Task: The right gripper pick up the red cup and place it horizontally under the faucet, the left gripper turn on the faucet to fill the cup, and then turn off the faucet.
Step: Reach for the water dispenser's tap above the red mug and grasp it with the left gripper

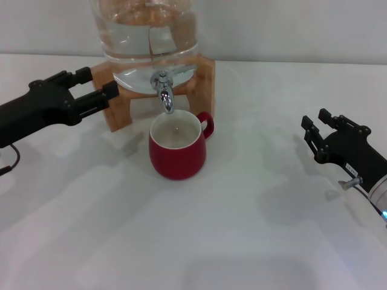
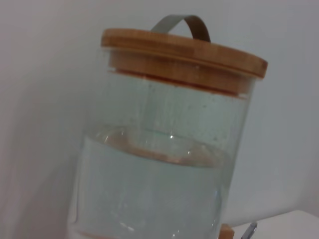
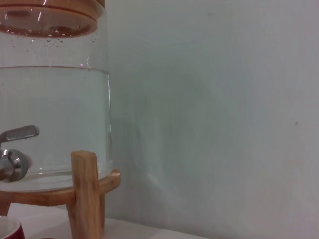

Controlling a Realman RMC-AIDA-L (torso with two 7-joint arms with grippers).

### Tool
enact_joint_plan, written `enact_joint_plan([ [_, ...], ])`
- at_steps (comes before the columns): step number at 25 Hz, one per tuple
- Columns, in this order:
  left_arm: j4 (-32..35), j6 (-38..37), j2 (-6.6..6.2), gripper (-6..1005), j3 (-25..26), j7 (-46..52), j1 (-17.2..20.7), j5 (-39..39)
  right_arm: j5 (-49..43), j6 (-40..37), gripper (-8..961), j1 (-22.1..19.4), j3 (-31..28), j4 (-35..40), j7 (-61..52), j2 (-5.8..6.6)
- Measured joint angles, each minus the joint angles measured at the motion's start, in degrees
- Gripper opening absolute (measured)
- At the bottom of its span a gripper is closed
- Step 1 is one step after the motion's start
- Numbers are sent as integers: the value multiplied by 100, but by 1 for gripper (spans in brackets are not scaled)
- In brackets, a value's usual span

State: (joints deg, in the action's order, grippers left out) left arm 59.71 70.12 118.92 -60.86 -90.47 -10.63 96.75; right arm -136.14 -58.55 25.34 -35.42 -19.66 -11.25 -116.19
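1. Head view: the glossy red ceramic cup (image 1: pixel 177 152) stands upright on the white table (image 1: pixel 242 229), mouth up, directly under the spout of the small chrome faucet (image 1: pixel 164 92). Its loop handle points away from the faucet toward the robot's right.
2. The faucet juts from the base of the clear glass water dispenser (image 1: pixel 148 30), which sits on a wooden stand (image 1: pixel 124 103); the spout points straight down at the cup's off-white inside.
3. The left gripper (image 1: pixel 97 87), a black claw, hovers just to the left of the faucet, beside the stand, prongs spread and holding nothing, its long axis aimed at the faucet.
4. The right gripper (image 1: pixel 320 130), also a black claw, is well to the right of the faucet, above the table, fingers apart and empty.
5. Left wrist view: the dispenser (image 2: pixel 164 164), partly filled, carries a round wooden lid (image 2: pixel 184 55) with a metal strap handle.
6. Right wrist view: the faucet's lever (image 3: pixel 20 133) lies roughly level, pointing back toward the glass; the cup's rim (image 3: pixel 7 228) shows below it.
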Motion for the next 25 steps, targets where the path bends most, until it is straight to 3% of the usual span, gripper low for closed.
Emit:
enact_joint_plan([
  [18, 67, 215, -1, 761, -31, 200, -695, -661, 0, 2, 362, 58, 0, -18, 0, 0],
  [25, 202, 277, -1, 761, -33, 331, -769, -719, 0, 2, 362, 59, 0, -21, 0, 0],
])
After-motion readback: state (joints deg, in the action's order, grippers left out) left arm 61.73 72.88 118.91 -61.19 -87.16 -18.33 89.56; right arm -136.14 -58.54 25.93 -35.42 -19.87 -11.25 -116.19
